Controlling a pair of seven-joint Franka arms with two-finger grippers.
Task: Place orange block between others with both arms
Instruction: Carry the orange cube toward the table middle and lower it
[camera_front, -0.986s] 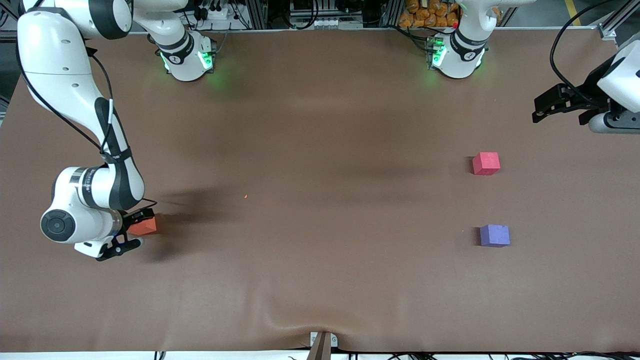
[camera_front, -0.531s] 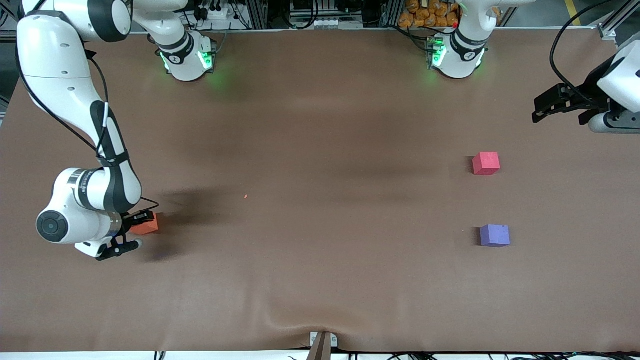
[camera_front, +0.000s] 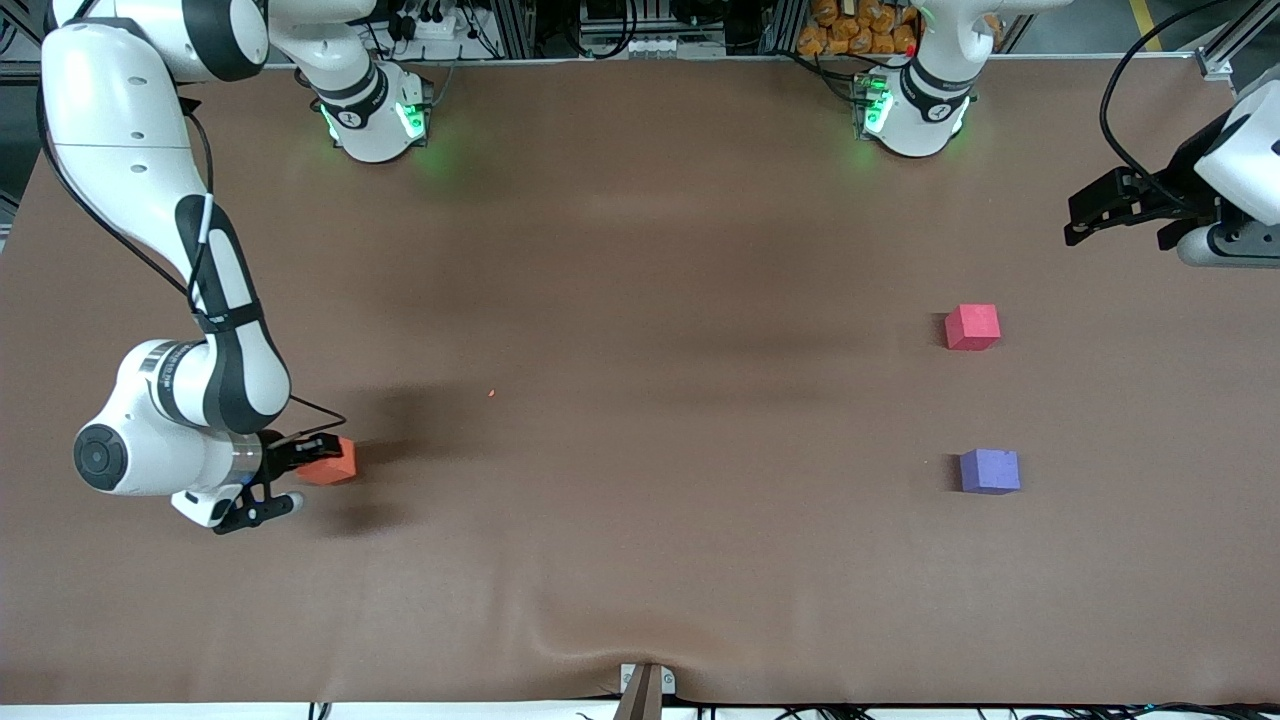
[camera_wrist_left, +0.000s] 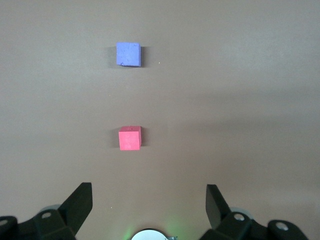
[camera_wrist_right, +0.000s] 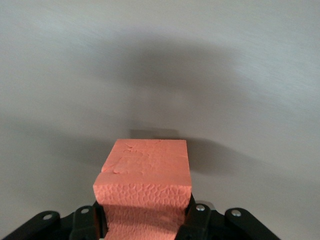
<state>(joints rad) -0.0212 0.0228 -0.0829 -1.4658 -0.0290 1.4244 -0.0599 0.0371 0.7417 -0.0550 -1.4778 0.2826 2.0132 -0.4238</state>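
Holding the orange block (camera_front: 328, 461) clamped in its fingers above the table (camera_front: 640, 520) at its own end, the right gripper (camera_front: 300, 470) has the pickup done; next comes carrying it toward the waiting, open-fingered left gripper (camera_front: 1085, 213), whose end holds the red cube (camera_front: 972, 326) and purple cube (camera_front: 989, 470).

You have the orange block (camera_front: 329, 461) at the right arm's end of the table (camera_front: 640, 560); the others sit together at the left arm's end, the pinkish-red cube (camera_front: 972, 327) farther from the front camera than the purple-blue cube (camera_front: 989, 471).
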